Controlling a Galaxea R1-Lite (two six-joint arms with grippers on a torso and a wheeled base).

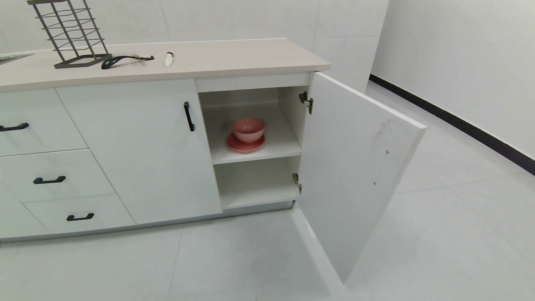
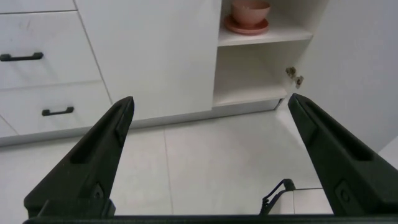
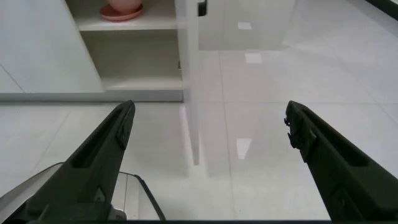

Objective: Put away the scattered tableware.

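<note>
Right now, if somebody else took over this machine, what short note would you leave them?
Left gripper: open, empty, over the floor facing the cabinet.
Right gripper: open, empty, over the floor by the cabinet door.
Done: pink bowl sits on pink plate on the upper shelf; the door stands wide open.
Left: a black ladle and a small white item lie on the countertop beside the wire rack; they likely go away next, then probably shut the door.
</note>
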